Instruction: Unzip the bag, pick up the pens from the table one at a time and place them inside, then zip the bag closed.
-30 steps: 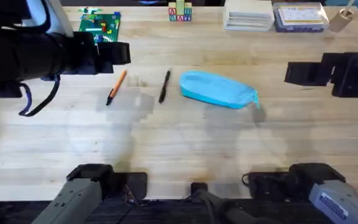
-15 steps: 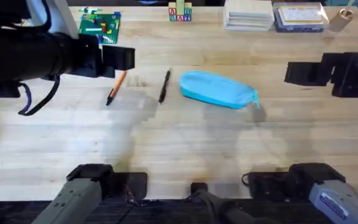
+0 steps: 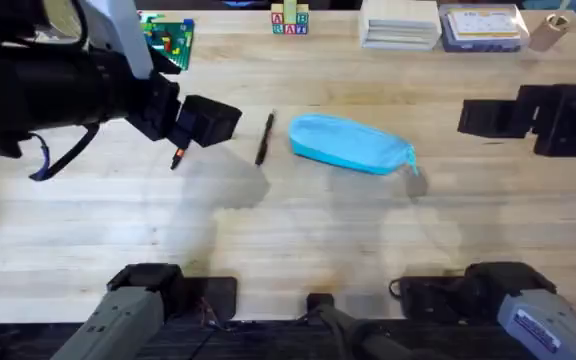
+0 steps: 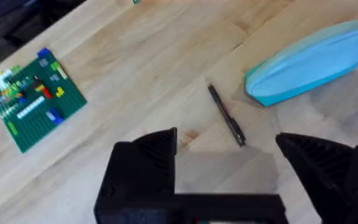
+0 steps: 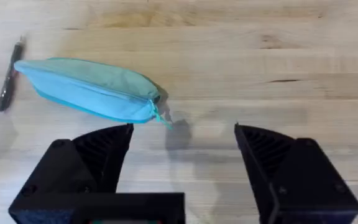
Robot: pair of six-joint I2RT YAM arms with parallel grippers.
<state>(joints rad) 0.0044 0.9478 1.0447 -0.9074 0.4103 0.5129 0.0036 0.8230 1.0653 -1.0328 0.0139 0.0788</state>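
Green brick plate [image 4: 30, 106], letter blocks [image 3: 289, 20]

Count of things on the table [image 3: 298, 230]

One light blue bag [image 3: 351, 143]; two pens, a black pen [image 3: 264, 138] lying in plain sight and an orange pen [image 3: 177, 157] that appears only as a tip under the left arm, so that one is less certain. At the far edge: one green brick plate [image 3: 168, 38], one small stack of letter blocks [image 3: 289, 20], one white box [image 3: 399, 22] and one clear-lidded case [image 3: 482, 25]. Two arms, each with two fingers.
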